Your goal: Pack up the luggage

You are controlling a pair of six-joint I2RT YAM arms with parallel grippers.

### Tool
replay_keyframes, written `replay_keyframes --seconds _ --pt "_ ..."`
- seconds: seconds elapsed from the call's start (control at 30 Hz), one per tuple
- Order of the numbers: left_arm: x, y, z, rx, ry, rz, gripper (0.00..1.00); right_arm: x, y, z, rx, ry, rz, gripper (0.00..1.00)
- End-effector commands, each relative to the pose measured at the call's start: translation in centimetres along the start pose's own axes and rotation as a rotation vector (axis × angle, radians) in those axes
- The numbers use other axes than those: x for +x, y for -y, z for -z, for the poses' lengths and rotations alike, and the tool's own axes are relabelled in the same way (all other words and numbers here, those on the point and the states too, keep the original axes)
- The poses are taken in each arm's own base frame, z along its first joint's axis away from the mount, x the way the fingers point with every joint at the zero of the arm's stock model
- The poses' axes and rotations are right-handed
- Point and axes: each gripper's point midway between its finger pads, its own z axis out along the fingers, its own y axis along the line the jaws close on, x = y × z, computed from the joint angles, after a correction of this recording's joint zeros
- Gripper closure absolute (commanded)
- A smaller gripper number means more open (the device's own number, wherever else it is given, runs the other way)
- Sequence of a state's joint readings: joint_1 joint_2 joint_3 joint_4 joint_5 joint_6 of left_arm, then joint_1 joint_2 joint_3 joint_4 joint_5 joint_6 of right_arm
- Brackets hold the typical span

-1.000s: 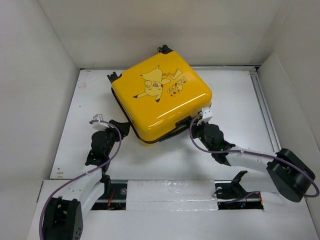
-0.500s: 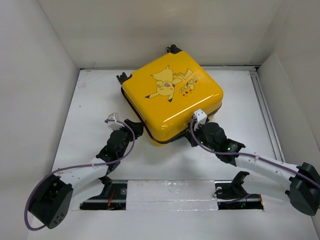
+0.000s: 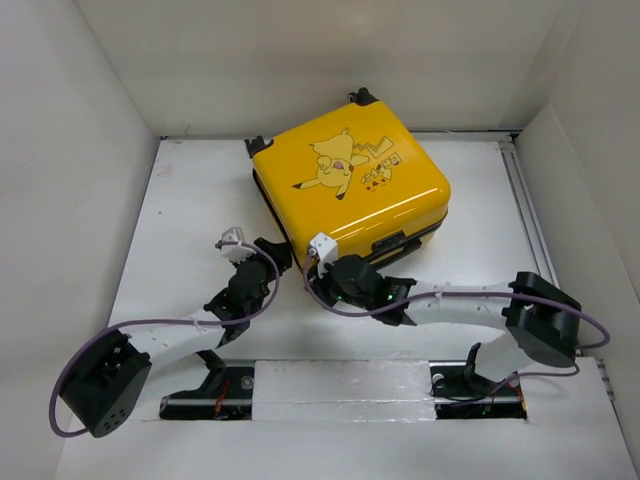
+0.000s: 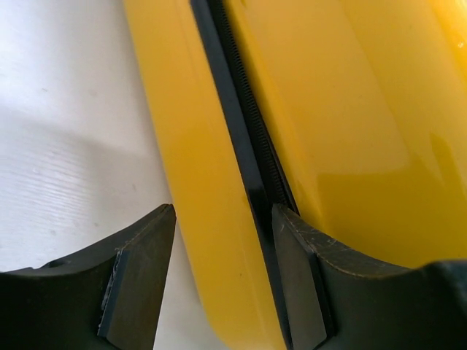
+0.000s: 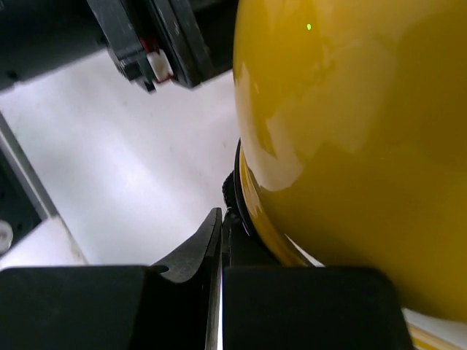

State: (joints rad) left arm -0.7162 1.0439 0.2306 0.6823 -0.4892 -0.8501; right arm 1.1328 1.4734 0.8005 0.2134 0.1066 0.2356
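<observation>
My left pincer (image 4: 224, 211) is spread astride the luggage's (image 3: 350, 190) lower shell (image 4: 193, 175). My right pincer (image 5: 217, 219) is pressed together, its tip at the seam (image 4: 248, 160). Zipping seems next, which means finding the pull.

A small glossy yellow hard-shell suitcase (image 3: 350, 185) lies flat and closed on a white tabletop (image 3: 190, 210), in the upper centre of the overhead frame. It is turned diagonally, one corner pointing to the bottom of the frame. A Pikachu cartoon print (image 3: 335, 160) faces up on the lid. Black caster wheels (image 3: 364, 97) stick out at its top and upper-left corners. A black zip band (image 4: 244, 138) runs between the two yellow shell halves, which sit together.
</observation>
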Motion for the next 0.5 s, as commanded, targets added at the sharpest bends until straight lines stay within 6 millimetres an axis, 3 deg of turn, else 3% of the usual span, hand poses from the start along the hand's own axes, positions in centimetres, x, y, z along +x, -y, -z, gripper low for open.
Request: replay_keyframes --seconds 0.0,0.07,0.1,0.13,0.17,0.27,0.37,0.43,0.47 --pt "3.4 8.0 2.3 0.304 -0.229 0.045 0.48 -5.7 -10.2 -0.2 -0.351 0.193 -0.005 1.0" --pt "2.9 7.7 2.3 0.278 -0.214 0.032 0.42 -5.5 -9.0 0.4 -0.3 0.208 -0.013 1.0" --pt "1.7 7.2 1.9 0.232 -0.159 0.034 0.4 -5.7 -7.9 0.7 -0.244 0.227 -0.021 1.0" --pt "-0.4 7.3 1.7 0.212 -0.1 0.052 0.34 -4.4 -6.8 1.1 -0.206 0.206 -0.022 1.0" --pt "-1.0 5.8 1.5 0.154 -0.077 0.042 0.21 -5.1 -6.3 2.2 -0.185 0.232 -0.028 1.0" --pt "-7.2 4.9 0.8 0.109 0.113 0.145 0.07 -4.4 -4.7 3.6 -0.144 0.226 -0.033 1.0" --pt "-13.1 4.7 -0.5 0.094 0.261 0.235 0.06 -4.2 -3.9 3.9 -0.139 0.219 -0.038 1.0" --pt "-14.8 5.1 -2.1 0.099 0.248 0.265 0.04 -3.8 -3.7 4.0 -0.147 0.206 -0.037 1.0" --pt "-15.7 5.7 -4.3 0.084 0.226 0.275 0.04 -3.7 -4.0 4.0 -0.162 0.202 -0.035 1.0"
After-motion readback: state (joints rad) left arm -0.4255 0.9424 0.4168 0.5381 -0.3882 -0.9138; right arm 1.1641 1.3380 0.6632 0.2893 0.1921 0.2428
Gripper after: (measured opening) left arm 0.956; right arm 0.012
